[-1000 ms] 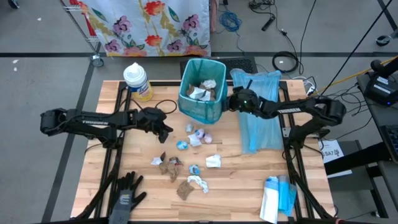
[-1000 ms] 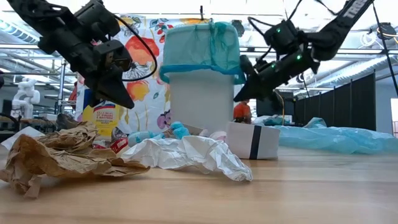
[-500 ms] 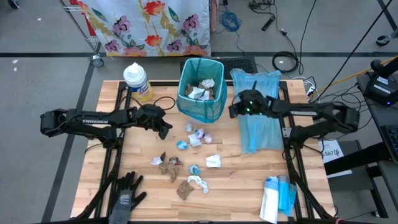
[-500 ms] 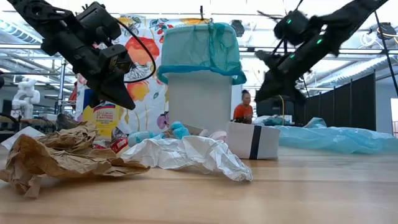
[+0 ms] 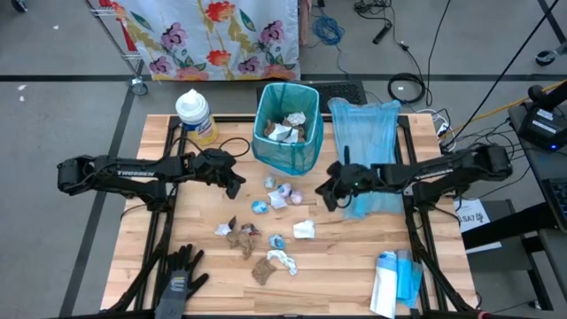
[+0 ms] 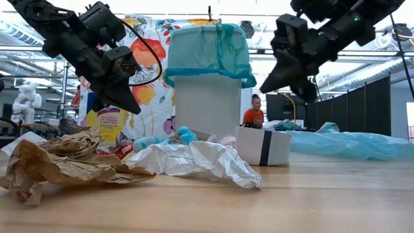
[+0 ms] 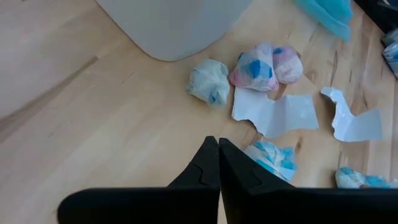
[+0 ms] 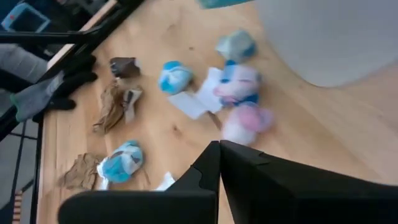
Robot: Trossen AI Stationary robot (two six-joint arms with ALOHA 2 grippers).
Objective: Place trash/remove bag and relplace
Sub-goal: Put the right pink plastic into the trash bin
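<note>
Light is bright and even over the bench (image 5: 354, 266), with only faint soft shadows under the scraps (image 5: 266, 239). Beyond the right gripper (image 8: 219, 149), its wrist view is smeared by motion blur. At bench height, ceiling glare washes out the room, and the nearest crumpled paper (image 6: 58, 162) looks soft.

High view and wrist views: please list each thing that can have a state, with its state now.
Left hand: shut, empty, above the table.
Right hand: shut, empty, beside the scraps.
Trash bin: upright, lined with a teal bag, some trash inside.
Trash scraps: scattered on the table.
Blue bag: flat on the table.
Wipes canister: upright, lid closed.
</note>
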